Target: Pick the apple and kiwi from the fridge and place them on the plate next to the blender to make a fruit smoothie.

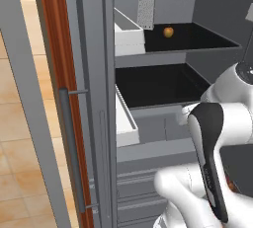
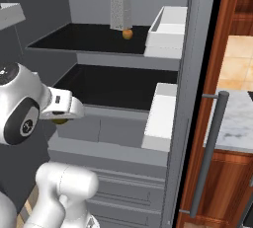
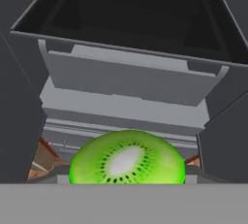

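Now kiwi (image 3: 127, 158) in gripper (image 3: 127, 179), apple (image 1: 168, 32) on fridge (image 1: 163, 143) top shelf

The arm (image 1: 217, 138) is glossy white, built of rounded, bulging segments. A long black panel runs down one segment, and a joint (image 2: 20, 123) ends in a dark round cap ringed with grey; a small dark marking, perhaps a screw, sits near the hand.

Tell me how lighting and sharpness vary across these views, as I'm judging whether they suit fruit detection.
Left base view: even, flat light, black shelves nearly featureless, the apple tiny but crisp. Right base view: same flat render, fridge interior dim grey, apple sharp beside the grater. Hand view: kiwi bright, saturated, close and slightly soft, cropped at the bottom; no glare anywhere.
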